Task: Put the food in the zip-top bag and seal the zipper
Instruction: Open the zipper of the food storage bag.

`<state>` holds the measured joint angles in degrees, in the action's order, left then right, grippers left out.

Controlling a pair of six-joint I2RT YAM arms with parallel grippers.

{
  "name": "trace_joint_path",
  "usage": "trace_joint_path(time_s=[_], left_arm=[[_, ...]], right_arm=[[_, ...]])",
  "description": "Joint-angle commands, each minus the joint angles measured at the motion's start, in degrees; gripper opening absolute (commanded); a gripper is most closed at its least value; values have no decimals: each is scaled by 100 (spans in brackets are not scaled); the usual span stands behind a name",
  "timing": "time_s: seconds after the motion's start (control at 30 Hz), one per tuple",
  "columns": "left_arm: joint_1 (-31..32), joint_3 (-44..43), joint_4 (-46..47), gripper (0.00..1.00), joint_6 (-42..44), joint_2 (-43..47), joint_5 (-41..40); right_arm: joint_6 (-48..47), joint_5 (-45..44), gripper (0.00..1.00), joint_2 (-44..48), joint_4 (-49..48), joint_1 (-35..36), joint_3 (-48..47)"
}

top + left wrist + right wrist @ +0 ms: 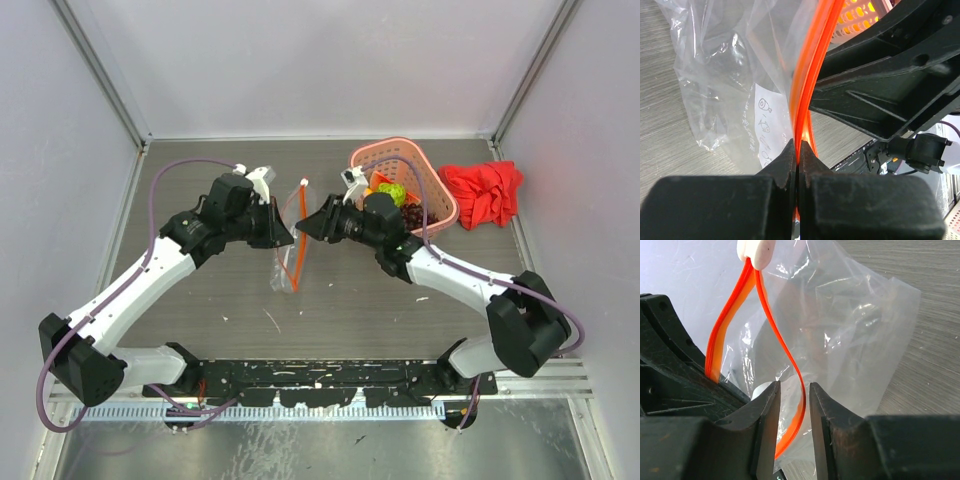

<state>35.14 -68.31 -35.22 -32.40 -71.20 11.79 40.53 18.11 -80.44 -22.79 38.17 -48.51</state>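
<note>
The clear zip-top bag [285, 265] is held up between my two grippers at the table's middle. Its mouth is open, the two lips of the orange-red zipper [297, 255] are spread apart, and a white slider [305, 184] sits at the far end. My left gripper [799, 147] is shut on one zipper lip [810, 75]. My right gripper [792, 385] is open, its jaws on either side of the other lip [792, 362] with a gap on both sides. The food lies in the pink basket [432, 180]: an orange piece [383, 184], a lime-green ball [393, 194] and purple grapes [412, 214]. The yellow piece is not clearly visible.
A red cloth [483, 192] lies right of the basket. Grey walls close in the table at the left, back and right. The right arm's black body [890, 80] is close in front of the left wrist camera.
</note>
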Motion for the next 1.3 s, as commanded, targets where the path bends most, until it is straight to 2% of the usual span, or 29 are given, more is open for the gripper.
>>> trace_joint_path(time_s=[0.0, 0.13, 0.27, 0.4, 0.53, 0.8, 1.07, 1.27], left_arm=[[-7, -14, 375, 0, -38, 233, 61], [-7, 2, 380, 0, -38, 255, 29], [-7, -28, 240, 0, -6, 243, -214], [-7, -165, -258, 0, 93, 158, -954], [-7, -266, -644, 0, 175, 53, -1618], [-7, -454, -1165, 0, 392, -109, -2435], [-7, -742, -1664, 0, 612, -111, -2999], [-6, -914, -1784, 0, 751, -62, -3001]], right_arm=[[112, 228, 35, -94, -511, 51, -74], [113, 246, 34, -193, -508, 77, -93], [-30, 234, 16, -168, -168, 82, -226], [-494, 39, 1, -24, 1022, 86, -744], [-885, -142, 1, 38, 2066, 80, -1247], [-1465, -776, 1, 73, 3624, 91, -1958], [-2115, -2150, 1, 8, 5065, 81, -2640], [-2317, -3170, 0, -102, 5598, 85, -2897]])
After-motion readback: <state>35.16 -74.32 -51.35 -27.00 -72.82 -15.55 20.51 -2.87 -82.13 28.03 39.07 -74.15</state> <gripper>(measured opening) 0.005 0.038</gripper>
